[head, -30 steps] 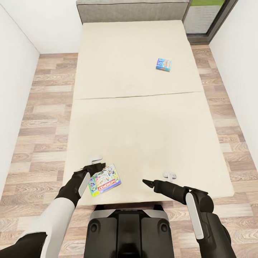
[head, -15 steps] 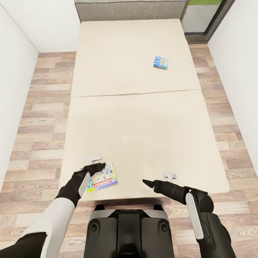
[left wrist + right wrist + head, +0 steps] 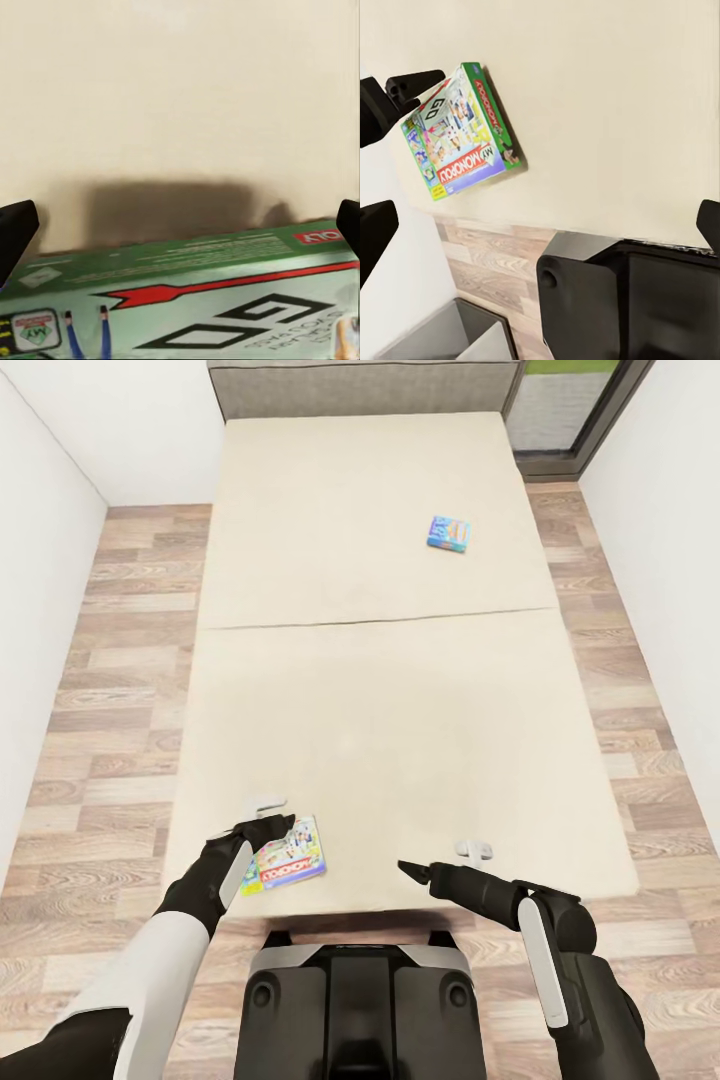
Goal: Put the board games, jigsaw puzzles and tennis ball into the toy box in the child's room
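The larger board game (image 3: 292,857), cartoon-printed with a green edge, lies flat near the front edge of the bed (image 3: 380,690). My left gripper (image 3: 272,813) hovers open just beside its left corner. In the left wrist view the game's green edge (image 3: 187,251) runs between the two spread fingertips (image 3: 15,229). The small blue board game (image 3: 449,533) lies far off on the bed's back right part. My right gripper (image 3: 440,858) is open over bare mattress near the front edge. The right wrist view looks across at the larger board game (image 3: 461,131).
Wood-plank floor (image 3: 110,690) runs along both sides of the bed between white walls. A grey headboard (image 3: 360,385) closes the far end, with a dark-framed window (image 3: 575,410) at the back right. My base (image 3: 355,1000) stands at the bed's foot.
The whole picture has shifted a little, so the bed's front edge sits slightly higher: the camera moved. Both arms hold the same pose and the games lie where they were.
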Available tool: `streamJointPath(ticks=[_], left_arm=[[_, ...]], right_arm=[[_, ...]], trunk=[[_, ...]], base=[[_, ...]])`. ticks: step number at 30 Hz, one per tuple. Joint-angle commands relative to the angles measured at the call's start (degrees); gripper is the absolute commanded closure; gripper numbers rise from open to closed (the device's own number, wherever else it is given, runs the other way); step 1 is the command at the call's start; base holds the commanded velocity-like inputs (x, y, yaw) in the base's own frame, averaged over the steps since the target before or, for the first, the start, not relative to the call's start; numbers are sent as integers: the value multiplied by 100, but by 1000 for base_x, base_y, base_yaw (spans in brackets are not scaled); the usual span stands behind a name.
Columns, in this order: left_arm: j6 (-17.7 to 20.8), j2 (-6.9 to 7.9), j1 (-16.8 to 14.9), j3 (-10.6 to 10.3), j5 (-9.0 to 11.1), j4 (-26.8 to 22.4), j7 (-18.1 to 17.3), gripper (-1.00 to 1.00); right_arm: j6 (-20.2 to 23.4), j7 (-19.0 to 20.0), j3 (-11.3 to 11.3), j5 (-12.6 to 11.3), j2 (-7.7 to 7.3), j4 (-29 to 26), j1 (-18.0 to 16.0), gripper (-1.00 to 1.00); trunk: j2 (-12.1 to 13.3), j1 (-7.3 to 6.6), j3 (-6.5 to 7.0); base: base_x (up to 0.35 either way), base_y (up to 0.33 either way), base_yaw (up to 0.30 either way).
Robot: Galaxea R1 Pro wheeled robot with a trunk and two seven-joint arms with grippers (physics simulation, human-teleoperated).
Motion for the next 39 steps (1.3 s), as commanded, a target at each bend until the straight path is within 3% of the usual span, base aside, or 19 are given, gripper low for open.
streamJointPath(ticks=[1, 39], left_arm=[[40, -6, 0, 26, 57, -10, -7, -100], [4, -5, 0, 18, 57, 9, -16, -100]], right_arm=[[40, 10, -14, -20, 5, -3, -3, -100], [40, 9, -14, 28, 5, 6, -3, -100]], trunk=[[-9, 2, -6], [-9, 2, -6]], base=[[-128, -128, 0], [-70, -28, 0]])
